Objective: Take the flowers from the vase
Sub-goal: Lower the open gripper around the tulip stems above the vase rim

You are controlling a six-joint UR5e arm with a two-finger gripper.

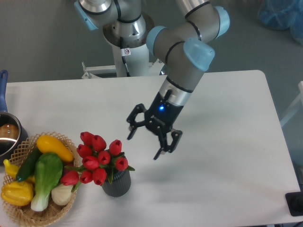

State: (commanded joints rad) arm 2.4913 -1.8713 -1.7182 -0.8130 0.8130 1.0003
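We see the black two-finger hand (146,144) spread wide w/ nothing in it, tilted, hanging over the white table (227,142) near its middle. The bunch of red tulip buds w/ green leaves (98,158) sits in the small dark grey ribbed vase (116,183) near the table's front edge, left of centre, apart from the hand. A woven wicker basket (28,213) of yellow & green veg occupies the front-left corner.
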